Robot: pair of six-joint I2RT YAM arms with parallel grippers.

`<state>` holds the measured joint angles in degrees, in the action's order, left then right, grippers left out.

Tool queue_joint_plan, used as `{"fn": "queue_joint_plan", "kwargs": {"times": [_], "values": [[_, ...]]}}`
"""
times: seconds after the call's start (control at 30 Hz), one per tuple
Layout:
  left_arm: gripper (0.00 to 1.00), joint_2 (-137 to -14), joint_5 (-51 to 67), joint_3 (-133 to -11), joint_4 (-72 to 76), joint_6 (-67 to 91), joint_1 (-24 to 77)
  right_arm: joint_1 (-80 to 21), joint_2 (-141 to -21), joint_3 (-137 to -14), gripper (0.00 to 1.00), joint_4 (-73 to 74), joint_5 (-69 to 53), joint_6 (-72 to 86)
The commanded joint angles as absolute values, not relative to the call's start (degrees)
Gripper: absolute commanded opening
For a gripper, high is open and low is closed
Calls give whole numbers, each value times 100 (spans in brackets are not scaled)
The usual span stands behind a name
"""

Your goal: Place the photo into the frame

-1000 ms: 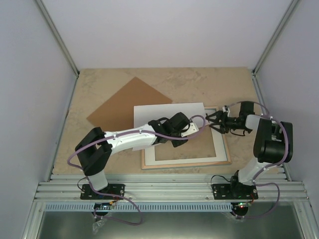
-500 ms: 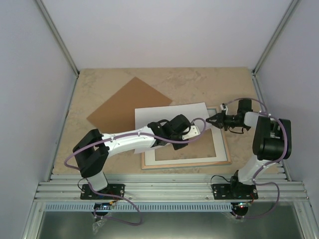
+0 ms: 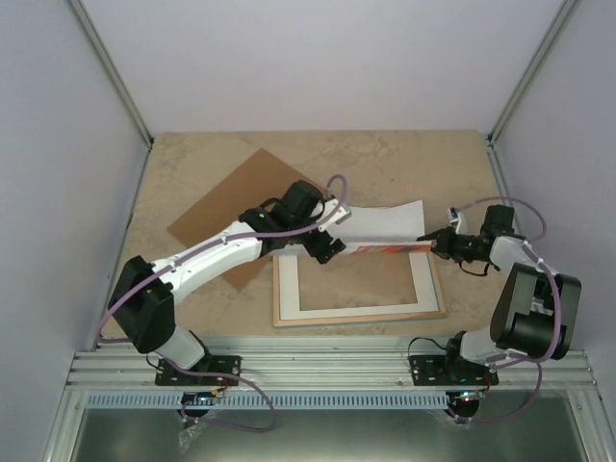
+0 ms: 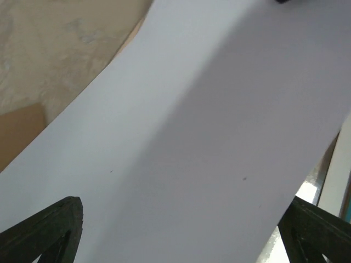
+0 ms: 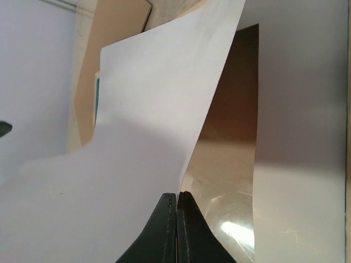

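The photo (image 3: 385,223) hangs lifted and curled over the frame, white reverse up, with an orange-striped strip showing along its near edge. My right gripper (image 3: 430,238) is shut on its right edge. In the right wrist view the fingertips (image 5: 176,198) pinch the white sheet (image 5: 137,142). My left gripper (image 3: 330,231) stands open at the photo's left end. The left wrist view is filled by the white sheet (image 4: 208,137), with the fingertips (image 4: 52,227) wide apart at the bottom corners. The frame (image 3: 361,319) lies flat, face up, its pane (image 5: 230,181) shining.
A white mat border (image 3: 424,281) lies inside the frame. A brown backing board (image 3: 226,207) rests flat at the back left, partly under the left arm. Metal rails run along the near table edge (image 3: 327,371).
The left gripper has opened, let go of the photo and pulled back toward the far left. The right gripper has shut on the photo's right edge and drawn it up and to the right.
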<state>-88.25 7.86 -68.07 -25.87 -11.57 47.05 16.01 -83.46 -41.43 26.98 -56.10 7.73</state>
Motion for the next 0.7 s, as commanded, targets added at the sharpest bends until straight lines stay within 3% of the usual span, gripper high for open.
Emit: {"fn": "queue_joint_plan", "kwargs": {"times": [0.0, 0.37, 0.57, 0.67], "values": [[99, -8775, 1179, -6875, -2686, -1013, 4238, 1605, -8365, -4136, 1, 2918, -5444, 168], [99, -8512, 2319, -6778, -2425, -641, 2960, 1666, -8444, -4348, 1, 3123, -5659, -272], [99, -8413, 4460, -7004, -3838, -2285, 2906, 1670, -8735, -4545, 1, 3077, -5631, -395], [99, -8254, 4838, -7040, -4324, -2675, 2869, 1723, -9166, -4912, 0, 3314, -5796, -642]]}}
